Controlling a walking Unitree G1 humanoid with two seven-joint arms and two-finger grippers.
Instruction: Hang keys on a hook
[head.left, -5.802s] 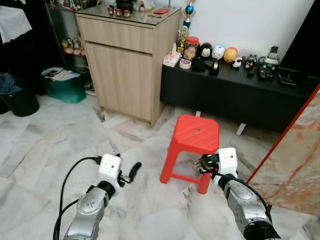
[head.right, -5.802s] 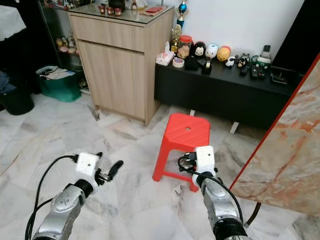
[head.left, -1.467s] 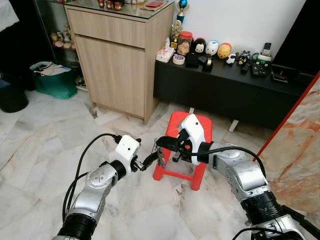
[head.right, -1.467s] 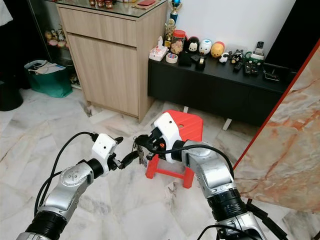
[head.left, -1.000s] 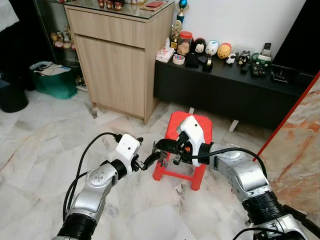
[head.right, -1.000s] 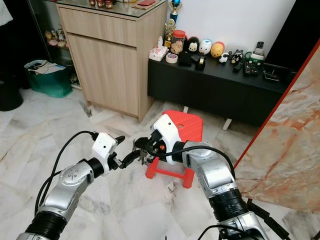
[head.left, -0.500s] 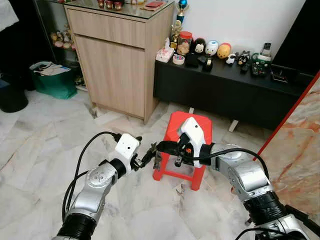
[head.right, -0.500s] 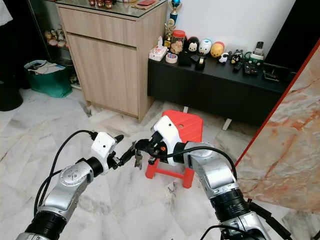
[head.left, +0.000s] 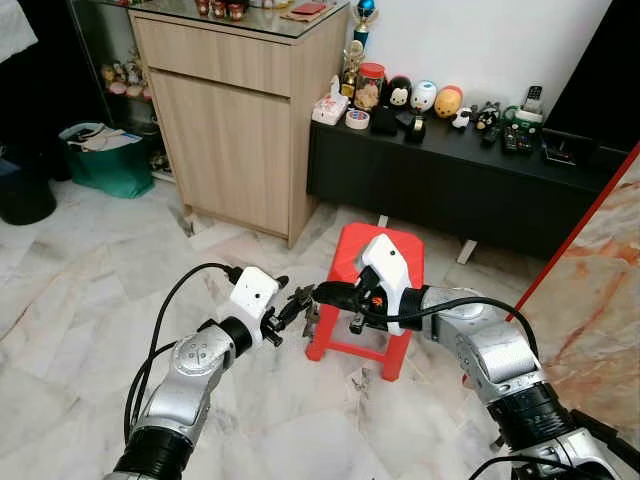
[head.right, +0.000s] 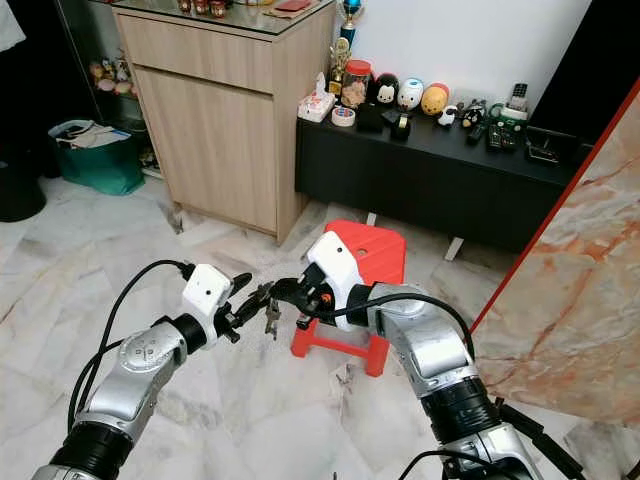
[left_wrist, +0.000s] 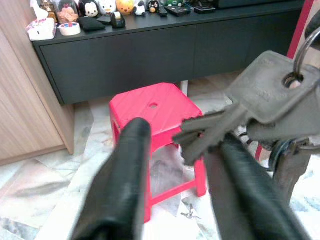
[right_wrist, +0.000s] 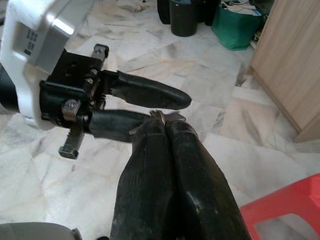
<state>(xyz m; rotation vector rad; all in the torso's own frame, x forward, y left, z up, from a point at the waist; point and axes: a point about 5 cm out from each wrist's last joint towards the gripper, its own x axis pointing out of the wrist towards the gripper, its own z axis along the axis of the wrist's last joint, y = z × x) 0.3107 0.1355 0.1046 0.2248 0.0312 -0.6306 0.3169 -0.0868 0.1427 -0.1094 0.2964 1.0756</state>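
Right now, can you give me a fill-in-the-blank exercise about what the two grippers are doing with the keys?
1. The right gripper is shut on a bunch of ____.
2. The left gripper meets it in front of the robot, and its fingers are ____.
3. The plastic stool on the floor behind the two grippers is ____ in colour.

Missing words: keys; open; red.

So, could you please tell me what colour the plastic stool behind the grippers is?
Red; the stool shows best in the left wrist view.
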